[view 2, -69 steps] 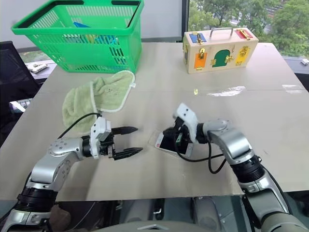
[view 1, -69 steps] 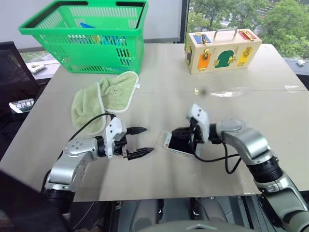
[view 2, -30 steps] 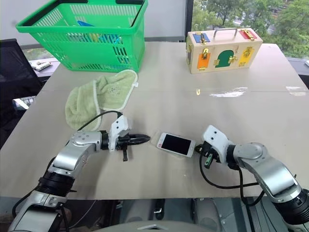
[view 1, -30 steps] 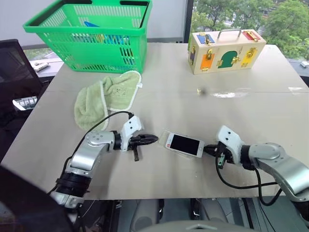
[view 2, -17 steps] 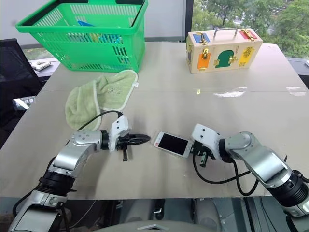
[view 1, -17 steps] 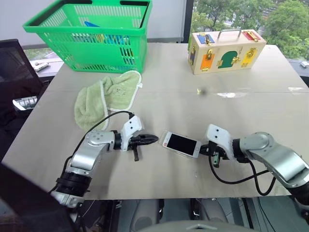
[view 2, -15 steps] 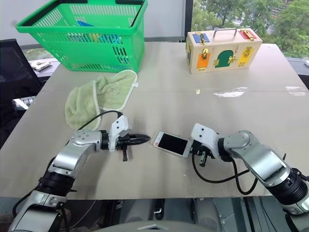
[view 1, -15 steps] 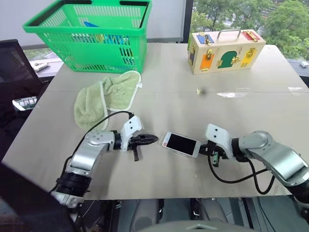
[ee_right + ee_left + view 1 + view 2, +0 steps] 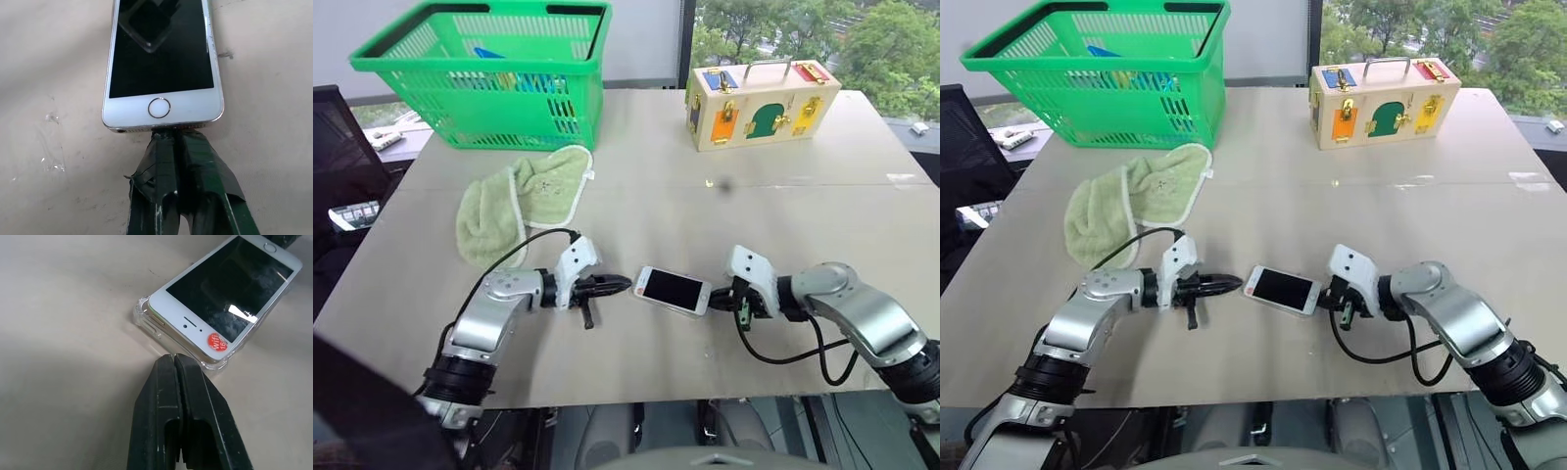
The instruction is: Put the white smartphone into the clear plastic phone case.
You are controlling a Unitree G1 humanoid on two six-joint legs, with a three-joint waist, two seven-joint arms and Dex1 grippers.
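White smartphone (image 9: 673, 290) lying flat, screen up, mid-table near the front edge, earpiece end sitting in the clear plastic phone case (image 9: 146, 319); can't tell if the home-button end is seated. Left gripper (image 9: 619, 284) at its 9 o'clock, fingers pressed together, tips just short of the case corner. Right gripper (image 9: 168, 136) at 3 o'clock, also pinched together, tips touching the home-button end. Plenty of bare table (image 9: 803, 211) from 12 to 2 o'clock. Green towel (image 9: 517, 201) and basket (image 9: 489, 73) around 10–11, wooden lock box (image 9: 762, 101) at 1. Red sticker (image 9: 216, 342) near the earpiece, reads "WiFi 16"-something.

White smartphone (image 9: 673, 290), black screen
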